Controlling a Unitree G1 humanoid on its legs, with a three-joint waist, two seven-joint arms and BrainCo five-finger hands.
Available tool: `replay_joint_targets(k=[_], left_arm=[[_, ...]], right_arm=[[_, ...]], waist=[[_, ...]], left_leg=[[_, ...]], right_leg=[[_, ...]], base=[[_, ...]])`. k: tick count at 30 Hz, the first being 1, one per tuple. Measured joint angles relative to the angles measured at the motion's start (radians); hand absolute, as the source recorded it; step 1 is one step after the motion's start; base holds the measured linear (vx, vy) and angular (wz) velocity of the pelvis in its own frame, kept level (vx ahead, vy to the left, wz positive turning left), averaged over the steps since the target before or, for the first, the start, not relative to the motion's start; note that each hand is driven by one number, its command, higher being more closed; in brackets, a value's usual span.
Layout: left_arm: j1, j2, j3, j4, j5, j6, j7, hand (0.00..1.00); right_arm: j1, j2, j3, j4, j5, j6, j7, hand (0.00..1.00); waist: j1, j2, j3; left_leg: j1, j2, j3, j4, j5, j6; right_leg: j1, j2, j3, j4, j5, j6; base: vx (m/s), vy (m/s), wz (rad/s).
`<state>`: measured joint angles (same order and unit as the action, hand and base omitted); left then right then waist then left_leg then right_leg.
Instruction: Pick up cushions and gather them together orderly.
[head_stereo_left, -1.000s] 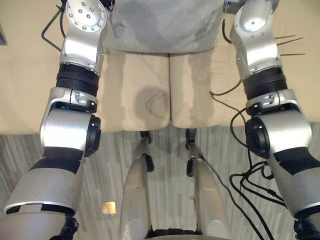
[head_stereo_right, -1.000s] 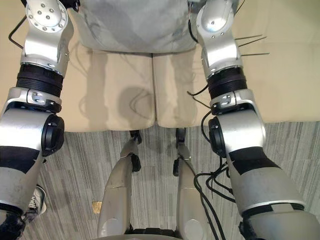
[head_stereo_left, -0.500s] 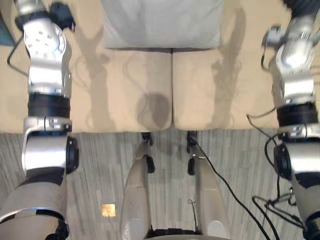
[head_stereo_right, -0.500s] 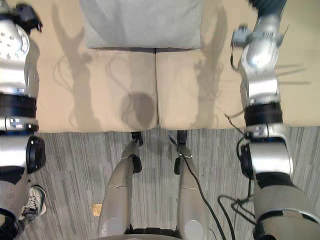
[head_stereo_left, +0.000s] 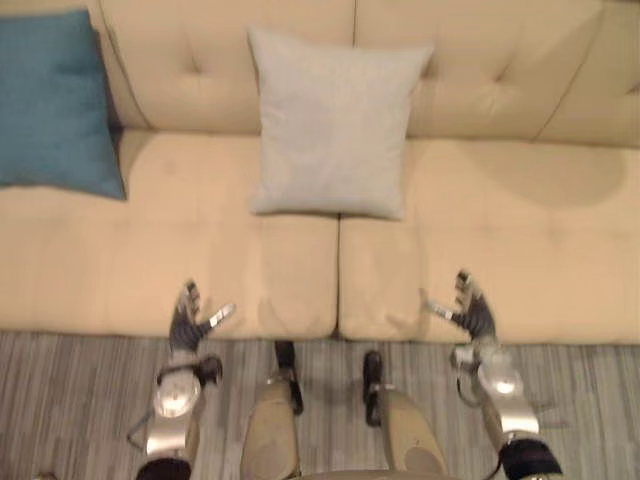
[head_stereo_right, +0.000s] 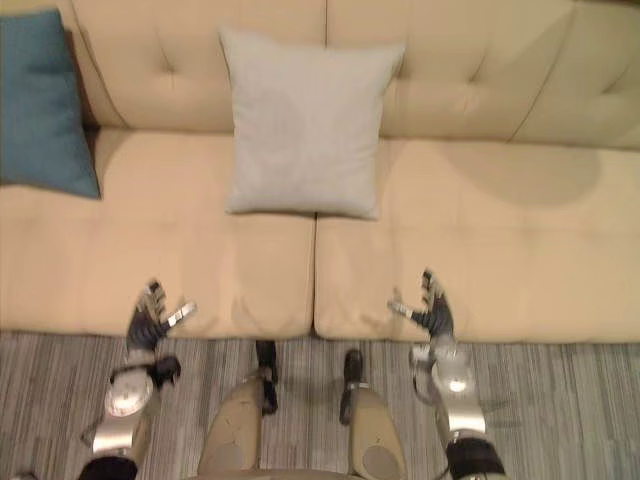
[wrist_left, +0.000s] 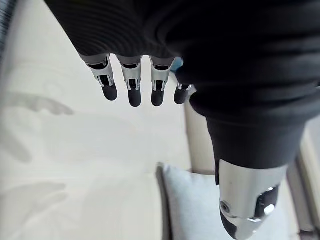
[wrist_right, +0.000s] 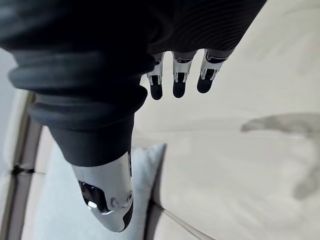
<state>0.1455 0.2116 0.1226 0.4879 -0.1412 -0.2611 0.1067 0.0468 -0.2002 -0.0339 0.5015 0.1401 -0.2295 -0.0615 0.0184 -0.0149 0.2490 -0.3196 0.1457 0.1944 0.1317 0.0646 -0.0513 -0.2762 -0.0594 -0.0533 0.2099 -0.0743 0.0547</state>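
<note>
Both arms have dropped back from the grey cushion (head_stereo_left: 335, 125), and the camera has swung up with them, so more of the sofa (head_stereo_left: 560, 260) is now in sight. Left hand (head_stereo_left: 184, 325) and right hand (head_stereo_left: 475, 316) hang at the sofa's front edge, one before each seat. Both have straight, spread fingers and hold nothing; the wrist views show the same loose, wide fingers over bare seat.

The grey cushion stands upright at the middle of the sofa, leaning on the backrest and straddling the seam between the two seats. A blue cushion (head_stereo_left: 55, 100) leans on the sofa's left side, well apart from the grey one, so the gathering looks not yet done.

Trouble likely lies with the blue cushion. It sits far to the left and deep against the backrest, so a reach with the left hand alone may catch only a corner, and the soft body could sag and slip free. Set down carelessly beside the grey one, it could tip that cushion off the backrest and spoil the row
</note>
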Motion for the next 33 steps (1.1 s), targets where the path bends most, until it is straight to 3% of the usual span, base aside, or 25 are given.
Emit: replay_joint_targets(k=[5, 9, 12, 14, 15, 16, 17, 18, 19, 21, 22, 23, 24, 25, 26, 27, 28, 29, 30, 31, 33], left_arm=[[0.091, -0.054, 0.019, 0.237, 0.098, 0.040, -0.085, 0.00], [0.118, -0.061, 0.022, 0.255, 0.136, 0.046, -0.108, 0.00], [0.097, -0.050, 0.026, 0.254, 0.136, 0.046, -0.107, 0.00], [0.072, -0.038, 0.025, 0.242, 0.135, 0.045, -0.105, 0.00], [0.061, -0.039, 0.025, 0.219, 0.135, 0.045, -0.103, 0.00], [0.059, -0.051, 0.026, 0.191, 0.134, 0.043, -0.098, 0.00], [0.051, -0.050, 0.023, 0.185, 0.134, 0.042, -0.094, 0.00], [0.045, -0.050, 0.013, 0.184, 0.133, 0.044, -0.085, 0.00], [0.049, -0.049, 0.000, 0.178, 0.133, 0.047, -0.082, 0.00], [0.063, -0.051, -0.003, 0.168, 0.134, 0.049, -0.082, 0.00], [0.075, -0.055, -0.003, 0.161, 0.134, 0.054, -0.080, 0.00], [0.074, -0.058, -0.003, 0.161, 0.134, 0.057, -0.080, 0.00], [0.070, -0.076, -0.003, 0.159, 0.134, 0.059, -0.079, 0.00], [0.067, -0.095, -0.011, 0.159, 0.134, 0.059, -0.079, 0.00], [0.068, -0.098, -0.016, 0.160, 0.134, 0.059, -0.079, 0.00], [0.060, -0.112, -0.027, 0.169, 0.134, 0.062, -0.077, 0.00], [0.056, -0.126, -0.046, 0.170, 0.133, 0.064, -0.074, 0.00], [0.053, -0.130, -0.046, 0.169, 0.133, 0.064, -0.069, 0.00], [0.057, -0.134, -0.046, 0.170, 0.133, 0.064, -0.065, 0.00], [0.070, -0.134, -0.043, 0.169, 0.133, 0.064, -0.060, 0.00], [0.074, -0.133, -0.038, 0.169, 0.134, 0.061, -0.058, 0.00]], right_arm=[[0.107, 0.019, -0.006, 0.191, -0.117, 0.014, 0.064, 0.00], [0.139, 0.018, -0.009, 0.243, -0.157, 0.022, 0.068, 0.00], [0.125, 0.019, -0.009, 0.248, -0.164, 0.023, 0.068, 0.00], [0.104, 0.019, -0.008, 0.233, -0.162, 0.023, 0.066, 0.00], [0.104, 0.017, -0.008, 0.218, -0.162, 0.024, 0.065, 0.00], [0.094, 0.017, -0.008, 0.220, -0.159, 0.029, 0.065, 0.00], [0.091, 0.025, -0.007, 0.217, -0.159, 0.037, 0.064, 0.00], [0.108, 0.034, -0.005, 0.219, -0.159, 0.042, 0.064, 0.00], [0.123, 0.040, 0.000, 0.219, -0.159, 0.042, 0.065, 0.00], [0.125, 0.040, 0.004, 0.219, -0.159, 0.042, 0.064, 0.00], [0.118, 0.040, 0.004, 0.219, -0.160, 0.041, 0.058, 0.00], [0.113, 0.038, 0.003, 0.218, -0.159, 0.041, 0.054, 0.00], [0.104, 0.030, -0.004, 0.216, -0.159, 0.041, 0.042, 0.00], [0.085, 0.021, -0.010, 0.218, -0.159, 0.041, 0.026, 0.00], [0.076, 0.016, -0.009, 0.218, -0.159, 0.041, 0.019, 0.00], [0.064, 0.003, -0.014, 0.221, -0.159, 0.042, 0.011, 0.00], [0.071, 0.000, -0.033, 0.225, -0.159, 0.046, -0.002, 0.00], [0.076, 0.002, -0.044, 0.226, -0.158, 0.047, -0.003, 0.00], [0.079, 0.008, -0.059, 0.225, -0.158, 0.048, -0.006, 0.00], [0.077, 0.006, -0.071, 0.220, -0.153, 0.048, -0.014, 0.00], [0.074, 0.006, -0.073, 0.220, -0.151, 0.048, -0.019, 0.00]], waist=[[-0.004, -0.001, -0.093], [-0.005, -0.003, -0.111], [-0.003, -0.011, -0.106], [-0.006, -0.015, -0.100], [-0.005, -0.013, -0.098], [-0.002, 0.008, -0.086], [-0.004, 0.006, -0.076], [-0.005, 0.004, -0.074], [-0.001, -0.008, -0.081], [0.000, -0.018, -0.087], [0.005, -0.032, -0.096], [0.008, -0.038, -0.101], [0.012, -0.037, -0.109], [0.030, -0.017, -0.105], [0.027, -0.007, -0.101], [0.019, 0.035, -0.083], [0.010, 0.045, -0.067], [0.010, 0.044, -0.067], [0.010, 0.044, -0.068], [0.006, 0.041, -0.069], [0.004, 0.041, -0.069]], left_leg=[[0.172, -0.019, 0.054, -0.096, 0.001, -0.001], [0.252, -0.028, 0.091, -0.133, 0.002, -0.001], [0.250, -0.025, 0.146, -0.113, -0.005, 0.004], [0.178, -0.007, 0.172, -0.022, -0.040, 0.017], [0.134, 0.011, 0.178, 0.037, -0.056, 0.034], [0.122, 0.054, 0.192, 0.062, -0.071, 0.052], [0.126, 0.055, 0.191, 0.076, -0.076, 0.056], [0.133, 0.052, 0.180, 0.091, -0.087, 0.067], [0.142, 0.046, 0.173, 0.096, -0.088, 0.068], [0.132, 0.043, 0.161, 0.105, -0.077, 0.061], [0.099, 0.040, 0.156, 0.119, -0.056, 0.060], [0.077, 0.039, 0.153, 0.124, -0.039, 0.057], [0.039, 0.045, 0.145, 0.111, -0.002, 0.048], [0.005, 0.050, 0.137, 0.061, 0.056, 0.037], [-0.008, 0.051, 0.132, 0.036, 0.078, 0.032], [-0.025, 0.063, 0.107, 0.000, 0.102, 0.010], [-0.025, 0.065, 0.100, -0.052, 0.066, -0.040], [-0.025, 0.063, 0.106, -0.038, 0.062, -0.047], [-0.024, 0.060, 0.106, 0.019, 0.060, -0.045], [-0.013, 0.051, 0.091, 0.168, 0.008, -0.016], [0.011, 0.046, 0.046, 0.254, -0.089, -0.016]], right_leg=[[0.134, -0.007, 0.042, -0.089, 0.016, 0.017], [0.181, -0.010, 0.086, -0.099, 0.022, 0.020], [0.159, -0.008, 0.138, -0.101, 0.055, 0.035], [0.108, -0.007, 0.158, -0.085, 0.090, 0.073], [0.058, -0.007, 0.155, -0.048, 0.116, 0.085], [0.032, 0.006, 0.113, 0.047, 0.094, 0.081], [0.001, -0.006, 0.074, 0.214, 0.018, 0.038], [-0.010, -0.028, 0.041, 0.425, -0.056, 0.026], [0.004, -0.048, 0.034, 0.589, -0.096, 0.039], [0.059, -0.065, 0.036, 0.665, -0.121, 0.064], [0.115, -0.064, 0.048, 0.598, -0.130, 0.072], [0.135, -0.062, 0.056, 0.535, -0.180, 0.072], [0.153, -0.049, 0.049, 0.433, -0.242, 0.047], [0.155, -0.022, 0.022, 0.320, -0.288, 0.011], [0.162, -0.015, 0.012, 0.280, -0.305, 0.002], [0.163, 0.011, -0.011, 0.248, -0.301, -0.014], [0.148, 0.012, -0.051, 0.218, -0.266, -0.037], [0.144, 0.005, -0.059, 0.212, -0.257, -0.048], [0.137, -0.003, -0.066, 0.205, -0.243, -0.058], [0.126, -0.012, -0.065, 0.203, -0.225, -0.062], [0.107, -0.011, -0.048, 0.200, -0.203, -0.059]], base=[[0.09, 0.021, -0.25], [0.06, 0.023, -0.31], [0.00, 0.024, -0.52], [-0.07, 0.034, -0.54], [-0.15, 0.027, -0.47], [-0.17, 0.027, -0.38], [-0.20, -0.002, -0.10], [-0.19, -0.017, 0.17], [-0.19, -0.042, 0.20], [-0.20, -0.100, 0.15], [-0.23, -0.139, 0.14], [-0.23, -0.180, 0.12], [-0.24, -0.174, -0.05], [-0.27, -0.178, -0.05], [-0.33, -0.168, 0.07], [-0.37, -0.127, 0.52], [-0.45, -0.103, 0.58], [-0.35, -0.055, 0.50], [-0.32, -0.093, 0.22], [-0.20, -0.083, 0.17], [-0.18, -0.023, -0.12]])
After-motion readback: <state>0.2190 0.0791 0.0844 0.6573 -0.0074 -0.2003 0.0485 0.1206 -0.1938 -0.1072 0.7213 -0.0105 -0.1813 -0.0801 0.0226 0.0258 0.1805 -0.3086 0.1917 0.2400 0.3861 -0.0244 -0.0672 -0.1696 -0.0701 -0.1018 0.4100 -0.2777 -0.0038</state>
